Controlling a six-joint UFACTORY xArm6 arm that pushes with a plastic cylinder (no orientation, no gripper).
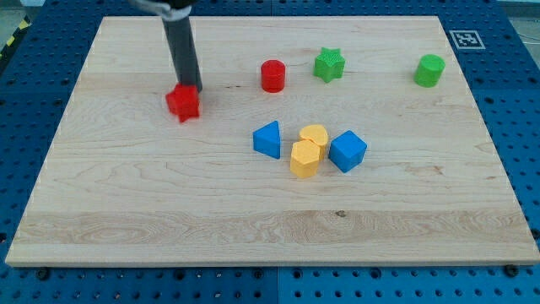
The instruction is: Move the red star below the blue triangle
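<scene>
The red star (183, 103) lies on the wooden board (126, 194) at the upper left. My tip (189, 86) touches the star's upper edge, with the dark rod rising toward the view's top. The blue triangle (267, 139) sits near the board's middle, to the right of and a little below the star.
A red cylinder (272, 76) stands at the top middle, a green star (329, 64) to its right, and a green cylinder (429, 71) at the top right. Two yellow blocks (309, 150) and a blue cube (347, 151) sit right of the triangle.
</scene>
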